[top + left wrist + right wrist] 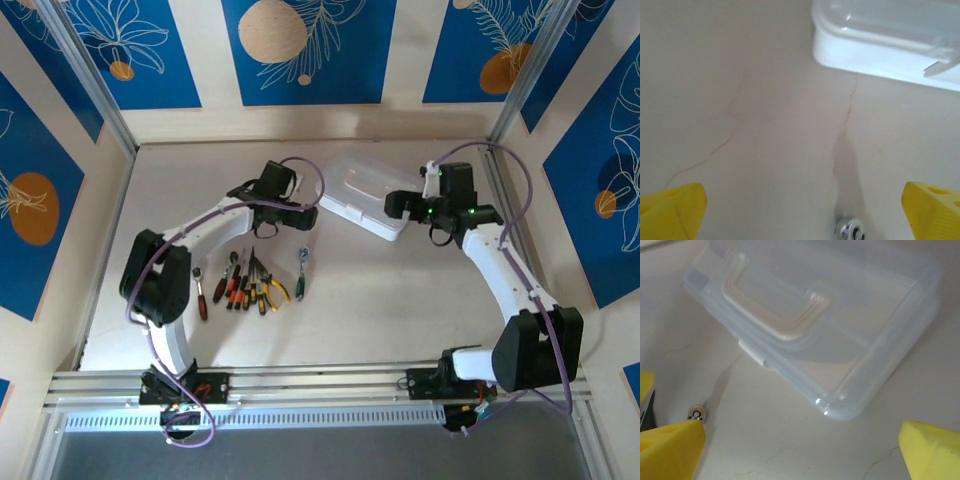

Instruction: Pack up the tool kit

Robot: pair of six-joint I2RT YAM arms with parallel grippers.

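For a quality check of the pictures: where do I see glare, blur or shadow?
Top external: even light, sharp. Left wrist: yellow fingertips blurred, a soft shadow above the ratchet. Right wrist: small glare spots on a corner of the case, fingertips blurred.

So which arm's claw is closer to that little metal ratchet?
Left. The left gripper hangs just past the ratchet, on its far side; the right gripper is farther off to the ratchet's right, by the end of the case.

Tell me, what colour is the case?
The case is see-through white, almost milky. It shows best in the right wrist view.
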